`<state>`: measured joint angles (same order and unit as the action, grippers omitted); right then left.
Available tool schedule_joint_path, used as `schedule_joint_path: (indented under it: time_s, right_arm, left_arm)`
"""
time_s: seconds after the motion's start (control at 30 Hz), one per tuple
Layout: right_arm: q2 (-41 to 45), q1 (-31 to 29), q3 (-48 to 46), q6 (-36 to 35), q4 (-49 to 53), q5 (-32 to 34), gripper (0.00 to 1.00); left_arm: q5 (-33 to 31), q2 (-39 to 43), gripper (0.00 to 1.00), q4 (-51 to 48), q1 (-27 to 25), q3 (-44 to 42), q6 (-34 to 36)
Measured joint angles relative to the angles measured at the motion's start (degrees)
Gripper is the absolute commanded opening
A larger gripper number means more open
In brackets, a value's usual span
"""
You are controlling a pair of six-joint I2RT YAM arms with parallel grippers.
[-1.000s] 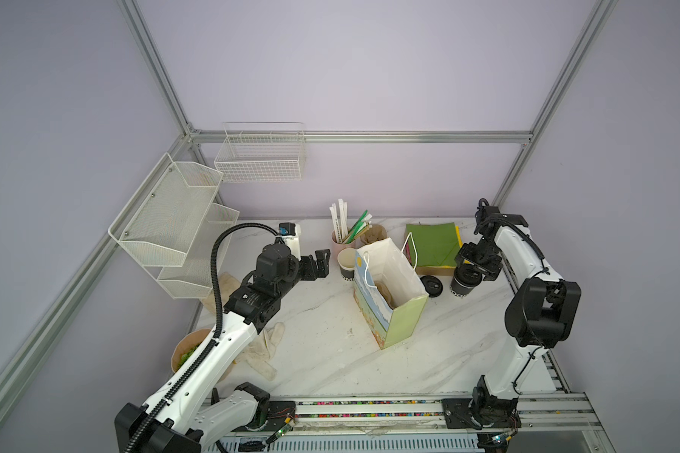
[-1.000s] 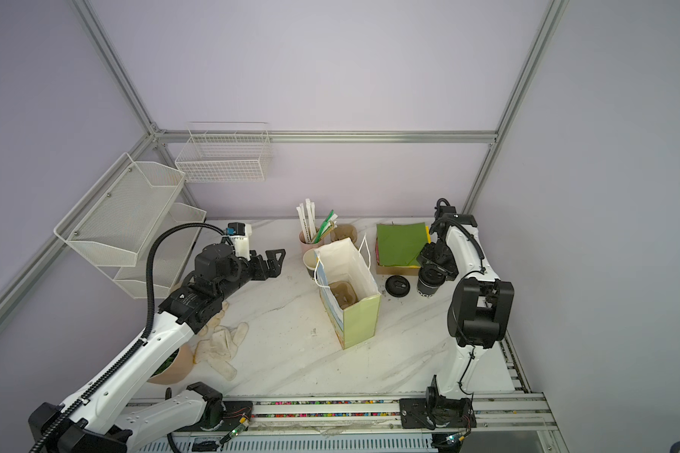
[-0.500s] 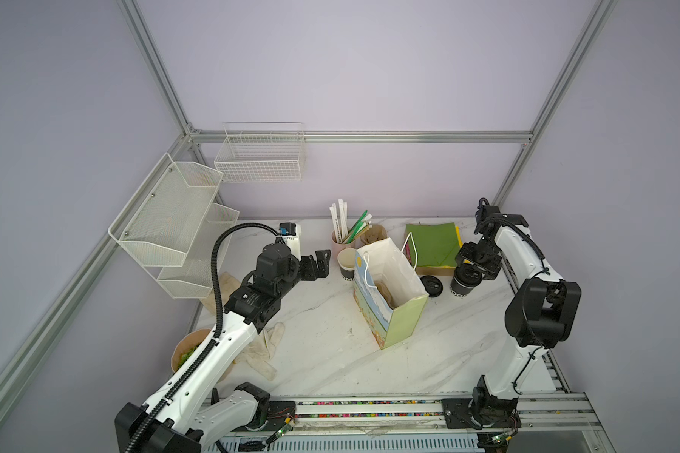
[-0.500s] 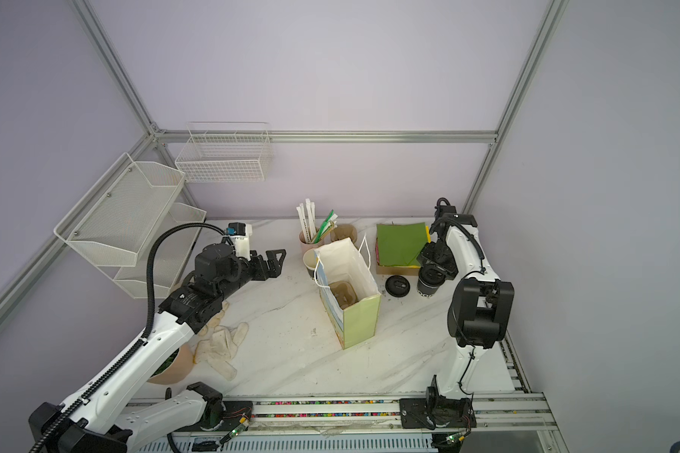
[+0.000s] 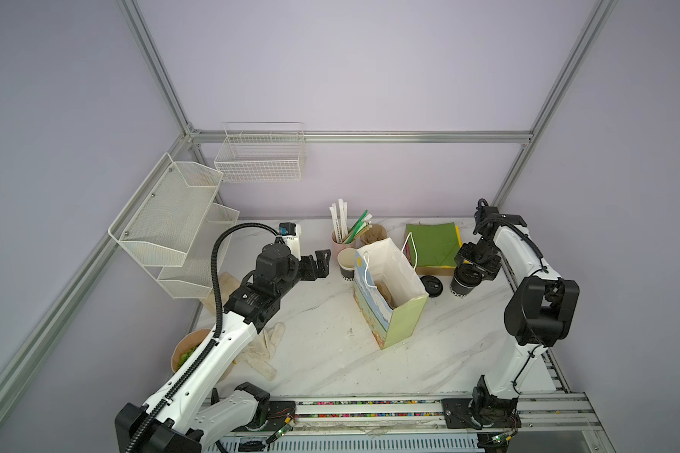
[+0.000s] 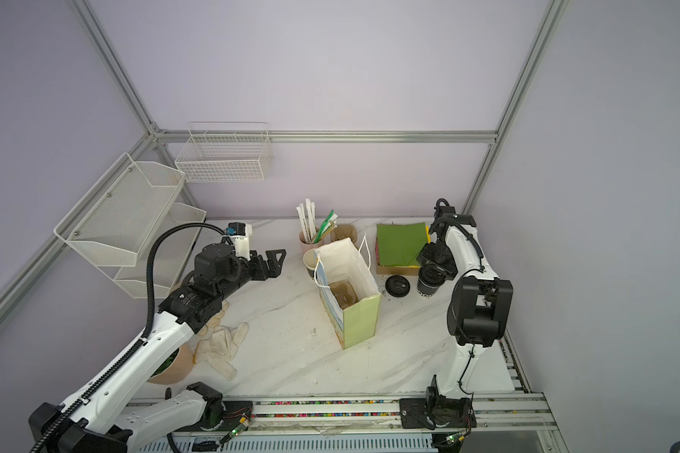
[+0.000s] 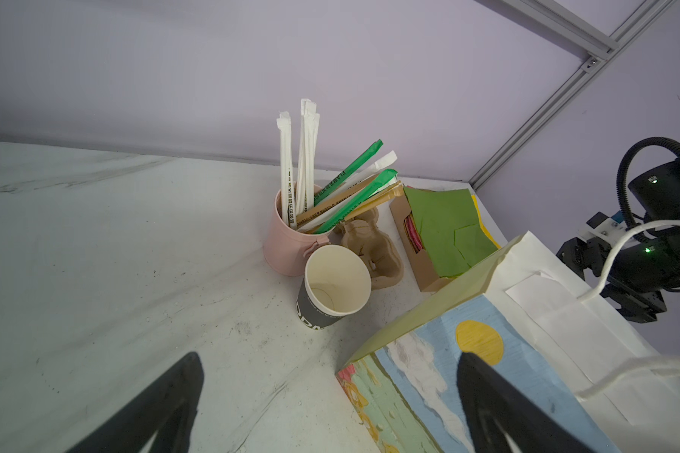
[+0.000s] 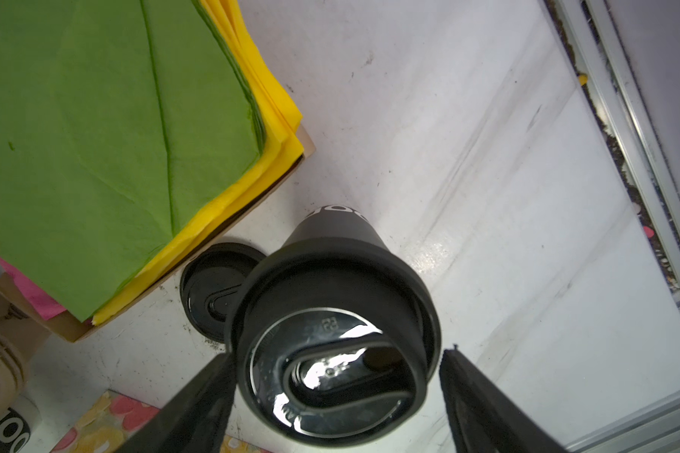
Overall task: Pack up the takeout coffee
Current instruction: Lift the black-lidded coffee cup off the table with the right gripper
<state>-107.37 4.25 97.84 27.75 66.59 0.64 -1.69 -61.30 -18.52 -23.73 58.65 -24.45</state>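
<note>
"22" on the takeout coffee (image 8: 332, 341) lid

Bright, even light (soft shadows); glare on lid (image 8: 330, 372).

In the right wrist view the right gripper (image 8: 336, 396) shows only two dark fingers cut off by the picture's edge, and whether they press the takeout coffee (image 8: 332, 341) or stand just clear of its lid cannot be told. The cup's white lettering is half hidden behind its own rim, and the spare lid (image 8: 213, 290) is partly covered by the cup. In both top views the bowl (image 5: 187, 351) lies mostly under the left arm, its green contents too small to name.
</note>
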Motion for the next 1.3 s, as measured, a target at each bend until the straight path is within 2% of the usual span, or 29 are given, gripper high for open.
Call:
schedule_joint_path:
  time_s: [0.5, 0.87, 1.3]
  right_arm:
    - [-0.39, -0.02, -1.07, 0.0, -1.57, 0.11, 0.84]
    - [-0.42, -0.02, -1.4, -0.11, -1.95, 0.33, 0.77]
    - [3.06, -0.5, -5.55, -0.2, -2.69, 0.02, 0.75]
  left_arm:
    - [0.09, -0.55, 1.0, 0.0, 0.09, 0.0, 0.0]
    - [0.26, -0.55, 1.0, 0.0, 0.09, 0.0, 0.0]
    - [0.46, -0.55, 1.0, 0.0, 0.09, 0.0, 0.0]
